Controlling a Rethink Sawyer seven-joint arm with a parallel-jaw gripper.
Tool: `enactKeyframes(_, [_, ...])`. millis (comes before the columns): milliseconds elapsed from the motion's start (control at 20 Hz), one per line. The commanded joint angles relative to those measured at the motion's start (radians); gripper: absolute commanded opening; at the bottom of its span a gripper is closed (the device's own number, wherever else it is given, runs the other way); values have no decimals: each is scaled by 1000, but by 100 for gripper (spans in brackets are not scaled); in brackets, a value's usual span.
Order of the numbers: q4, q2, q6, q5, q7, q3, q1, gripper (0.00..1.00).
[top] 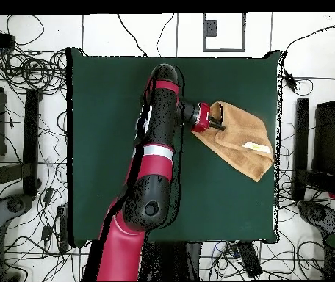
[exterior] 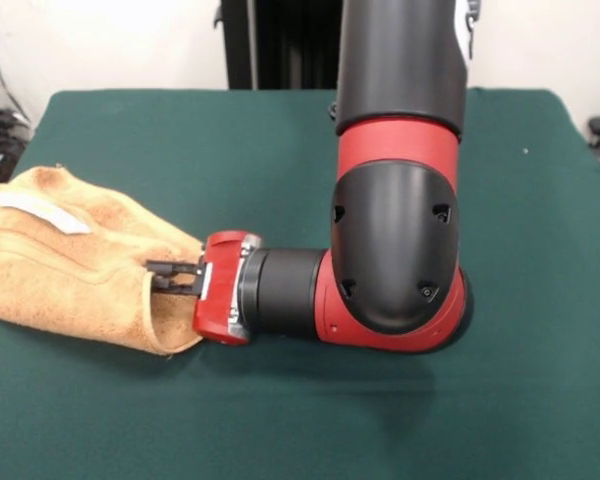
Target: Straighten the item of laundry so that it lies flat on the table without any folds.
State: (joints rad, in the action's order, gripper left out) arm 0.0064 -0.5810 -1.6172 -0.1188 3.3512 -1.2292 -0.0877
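Observation:
The item of laundry [exterior: 80,285], an orange-tan towel, lies bunched and folded over itself at the left of the table [exterior: 280,140] in the front view. A white tag [exterior: 45,212] shows on its top layer. My gripper [exterior: 154,276] points sideways, low over the table, with its two black fingers [exterior: 175,266] a little apart at the towel's right hem edge; towel cloth shows between them. From overhead the towel [top: 244,143] sits at the right of the table [top: 104,147], its tag [top: 258,147] facing up, and the gripper [top: 220,125] meets its left edge.
The thick red and black arm [exterior: 395,200] comes down over the middle of the table and bends toward the towel. Cables and equipment [top: 23,73] lie on the floor around the table.

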Motion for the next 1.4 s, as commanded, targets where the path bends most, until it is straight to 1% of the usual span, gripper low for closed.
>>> enactKeyframes(50, [117, -144, 246, -8, -293, 125, 14, 0])
enactKeyframes(550, [180, -84, 252, -26, -464, 131, 38, 0])
enactKeyframes(850, [200, -58, 270, -50, -530, 121, 41, 0])
enactKeyframes(1200, [171, -48, 300, -63, -556, 108, 11, 0])
enactKeyframes(1400, [148, -46, 326, -48, -588, 122, -9, 0])
